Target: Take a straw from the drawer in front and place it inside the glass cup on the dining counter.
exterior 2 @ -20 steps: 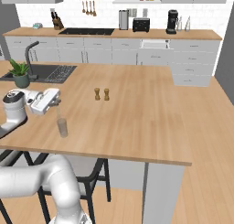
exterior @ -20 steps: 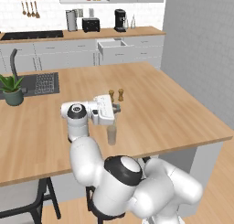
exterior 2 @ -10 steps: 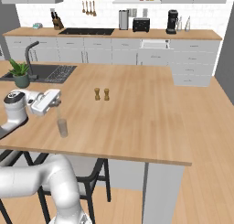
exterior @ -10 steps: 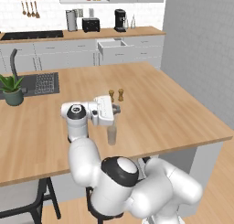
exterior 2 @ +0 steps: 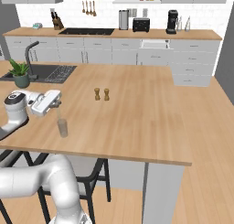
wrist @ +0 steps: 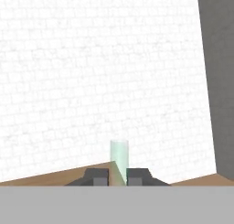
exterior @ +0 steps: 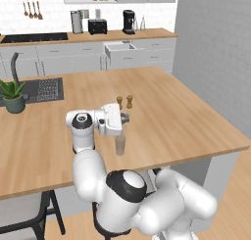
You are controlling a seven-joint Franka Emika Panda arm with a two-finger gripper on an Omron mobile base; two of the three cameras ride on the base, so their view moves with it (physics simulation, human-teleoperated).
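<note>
Dining counter (exterior: 186,121): a broad light-wood top with a built-in sink (exterior: 41,89), backed by a white brick wall. A potted plant (exterior: 13,96) stands beside the sink, and two brown shakers (exterior 2: 102,94) stand mid-counter. The glass cup (exterior 2: 62,127) stands near the front edge, below the gripper (wrist: 117,177). The fingers are closed on the straw (wrist: 119,169) (a thin pale stick, seemingly angled towards the cup).

We can make out the straw (wrist: 119,172) as a pale green tube rising above the fingertips at the bottom centre of the hand view; its lower end is cut off there. In both base views it is too thin to tell apart above the glass cup (exterior: 120,146).
</note>
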